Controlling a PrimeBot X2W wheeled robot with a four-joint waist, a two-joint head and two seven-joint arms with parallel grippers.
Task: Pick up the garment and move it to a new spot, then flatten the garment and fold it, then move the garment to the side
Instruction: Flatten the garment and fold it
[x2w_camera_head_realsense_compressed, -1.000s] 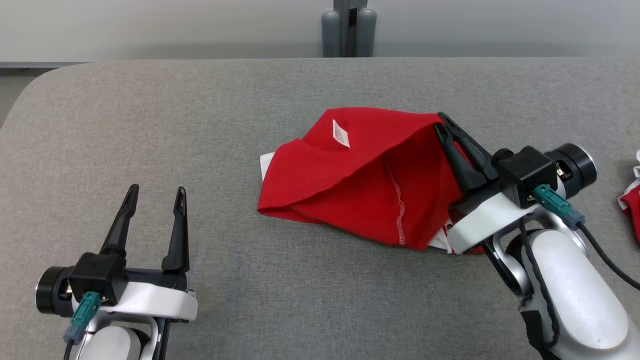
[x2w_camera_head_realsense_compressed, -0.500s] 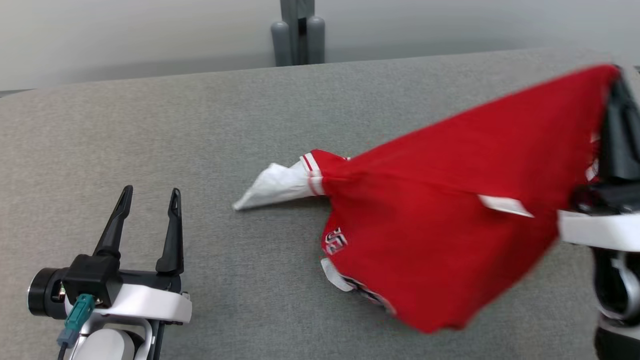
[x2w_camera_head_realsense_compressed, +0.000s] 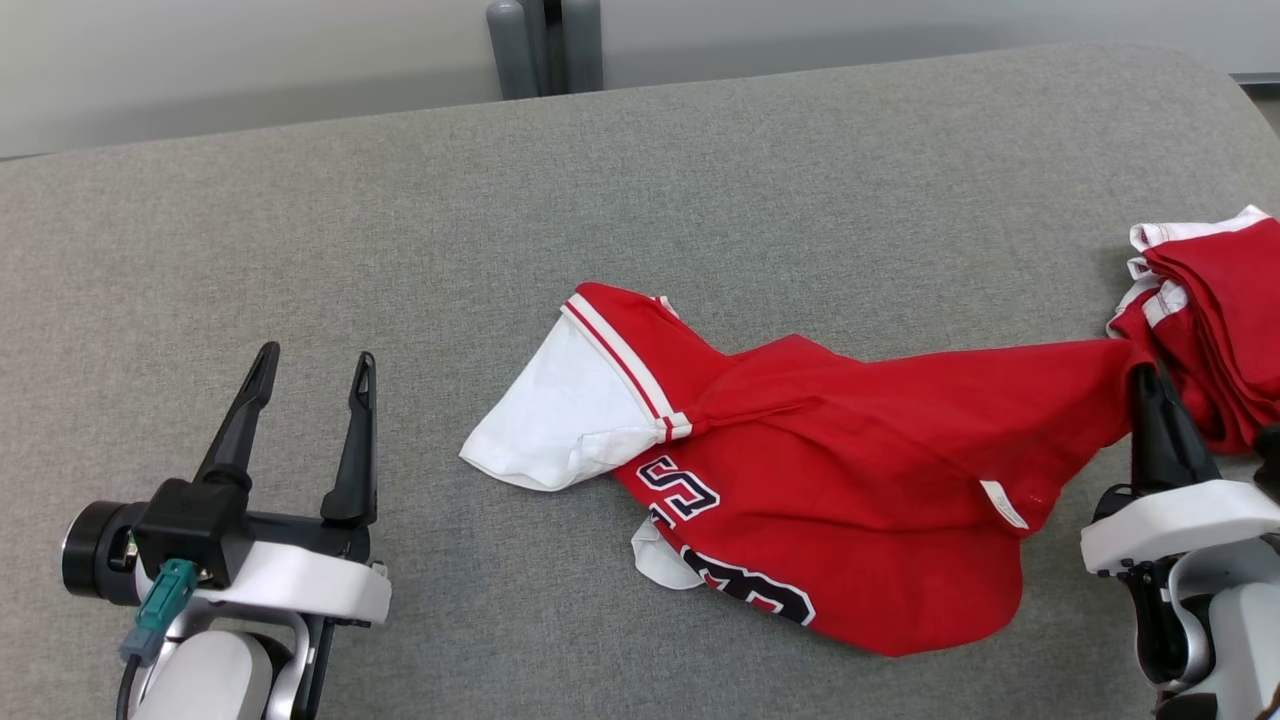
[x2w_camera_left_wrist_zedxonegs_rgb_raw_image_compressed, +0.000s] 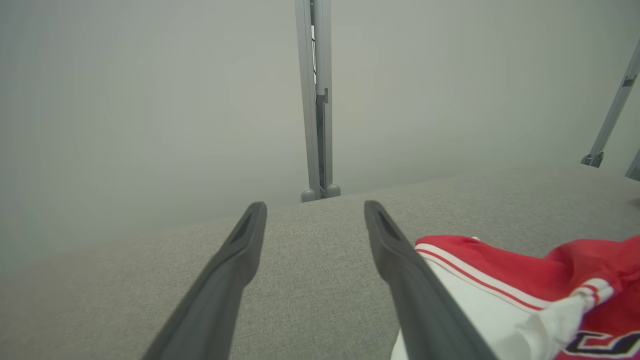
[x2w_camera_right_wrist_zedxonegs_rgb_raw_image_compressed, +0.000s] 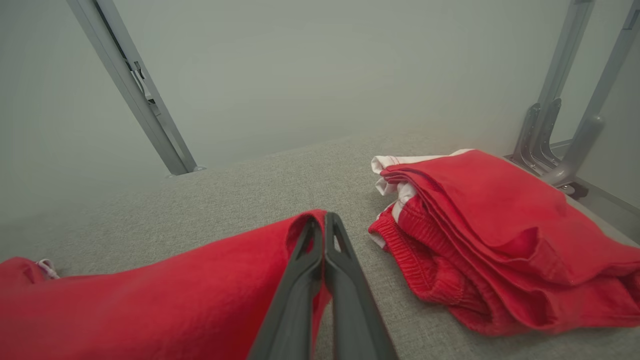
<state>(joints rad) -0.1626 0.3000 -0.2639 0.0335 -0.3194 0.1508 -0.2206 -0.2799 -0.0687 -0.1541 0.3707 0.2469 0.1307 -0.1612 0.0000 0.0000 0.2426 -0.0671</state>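
- Head view: the garment (x2w_camera_head_realsense_compressed: 850, 520), a red jersey with a white sleeve and dark lettering, lies crumpled across the middle of the grey surface (x2w_camera_head_realsense_compressed: 400, 200), drawn out in a ridge toward the robot's right.
- The right gripper (x2w_camera_head_realsense_compressed: 1146, 385) is clenched on the red edge at that far end. In the right wrist view its two fingers meet tip to tip with a small fold of cloth wrapped round them.
- The left gripper (x2w_camera_head_realsense_compressed: 310, 365) is released, jaws wide and holding nothing, near the white sleeve but apart from it.
- Risk: the pinch takes in only a little cloth, so a sharp pull could likely slip it free and drop the edge.
- Risk: a pile of other red clothes (x2w_camera_head_realsense_compressed: 1220, 320) sits just beside the clenched fingers. Carrying the edge further right could drag it over the pile or snag it.
- Risk: the sleeve and hem are tucked and bunched, so pulling from one corner alone would probably leave creases, which calls for the left gripper's help.
- Pose: the right arm sits low at the lower right, fingers pointing away from the robot, close above the surface.
- Pose: the left arm rests at the lower left, fingers levelled forward over bare cloth.
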